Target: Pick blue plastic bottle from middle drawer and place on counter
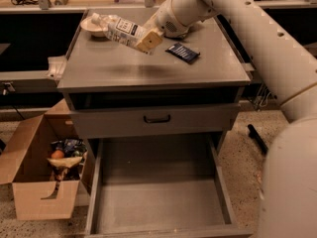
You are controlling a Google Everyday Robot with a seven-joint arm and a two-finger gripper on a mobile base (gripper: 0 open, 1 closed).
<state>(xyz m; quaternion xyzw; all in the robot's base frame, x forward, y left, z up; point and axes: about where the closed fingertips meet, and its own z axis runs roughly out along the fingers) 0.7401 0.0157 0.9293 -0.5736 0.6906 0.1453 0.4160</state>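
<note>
My pincer (147, 39) is clamped on the blue plastic bottle (120, 29), holding it tilted just above the counter (198, 73), its cap end by a white bowl (93, 29). Below, the middle drawer (158, 202) stands open.

bare counter (148, 71) under claw (147, 40) and bottle (123, 29), between bowl (93, 29) and packet (182, 52)

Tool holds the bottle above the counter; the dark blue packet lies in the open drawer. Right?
No. The tool holds the bottle above the counter, but the camera view shows the dark blue packet lying on the counter, not in the open drawer.
</note>
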